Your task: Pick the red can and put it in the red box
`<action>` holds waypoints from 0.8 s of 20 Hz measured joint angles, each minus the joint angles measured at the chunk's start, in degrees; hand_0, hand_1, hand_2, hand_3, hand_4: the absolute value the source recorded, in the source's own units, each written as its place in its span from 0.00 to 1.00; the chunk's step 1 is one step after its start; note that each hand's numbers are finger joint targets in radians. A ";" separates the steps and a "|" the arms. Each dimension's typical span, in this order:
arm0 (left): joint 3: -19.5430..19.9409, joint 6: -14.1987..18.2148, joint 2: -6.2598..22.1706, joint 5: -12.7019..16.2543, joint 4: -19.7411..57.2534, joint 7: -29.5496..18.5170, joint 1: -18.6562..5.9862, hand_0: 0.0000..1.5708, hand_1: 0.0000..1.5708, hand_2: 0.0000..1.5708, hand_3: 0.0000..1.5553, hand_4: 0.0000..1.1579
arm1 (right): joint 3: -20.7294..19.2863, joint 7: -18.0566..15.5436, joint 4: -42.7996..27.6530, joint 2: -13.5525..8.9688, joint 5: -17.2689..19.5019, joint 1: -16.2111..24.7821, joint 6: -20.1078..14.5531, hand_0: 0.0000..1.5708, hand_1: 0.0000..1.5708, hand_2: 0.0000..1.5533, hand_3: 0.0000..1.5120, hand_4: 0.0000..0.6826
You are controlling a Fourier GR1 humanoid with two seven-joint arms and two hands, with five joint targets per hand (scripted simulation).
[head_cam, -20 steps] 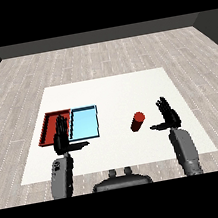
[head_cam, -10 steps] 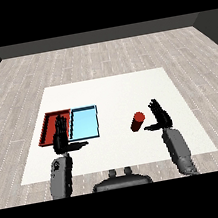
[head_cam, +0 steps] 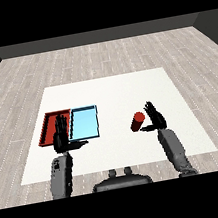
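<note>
Clearly the task is sitting at its opening stage: the red can [head_cam: 138, 121] is standing on the white bench [head_cam: 108, 91], right of the bench's middle and toward the near edge, and nothing is carrying it yet. The right hand [head_cam: 155, 117] is hovering just beside the can on its right, fingers straight and spread, thumb reaching toward the can, so the hand is standing open and holding nothing. Whether the thumb is touching the can or stopping short of it is hard to tell from this view. The left hand [head_cam: 62, 135] is waiting with fingers straight and relaxed, also open and empty, over the near edge of the red tray [head_cam: 47, 127], which is lying toward the bench's left edge with the light blue tray [head_cam: 85, 123] right beside it. The grasp, the lift, the carry across the bench toward the left and the release into the red tray are all looking like work not yet done. The left hand is covering part of the red tray's floor, so what may be lying there is hidden, and both forearms are running out of sight at the bottom.
</note>
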 measured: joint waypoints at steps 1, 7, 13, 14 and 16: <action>-0.47 0.27 -0.27 -0.33 -0.82 0.03 0.60 0.00 0.00 0.00 0.00 0.00 | 0.05 -0.26 0.81 -0.09 0.07 -0.10 0.16 0.00 0.00 0.00 0.00 0.00; -1.20 0.87 -0.58 -0.98 -2.10 0.26 1.59 0.00 0.00 0.00 0.00 0.00 | 0.54 0.07 2.32 0.69 -0.34 -1.67 -0.52 0.00 0.00 0.00 0.00 0.00; -1.31 0.80 -0.36 -1.24 -2.22 0.37 1.81 0.00 0.00 0.00 0.00 0.00 | 1.28 -0.74 3.92 1.62 -0.51 -2.00 -0.66 0.00 0.00 0.00 0.00 0.00; -1.30 0.82 -0.36 -1.14 -2.32 0.65 1.71 0.00 0.00 0.00 0.00 0.00 | 1.04 -1.03 5.18 1.47 -0.72 -2.84 -0.33 0.00 0.00 0.00 0.00 0.00; -0.93 0.87 -0.02 -0.70 -2.71 1.92 0.89 0.00 0.00 0.00 0.00 0.00 | 1.47 0.15 4.45 2.27 -1.09 -3.05 -0.89 0.00 0.00 0.00 0.00 0.00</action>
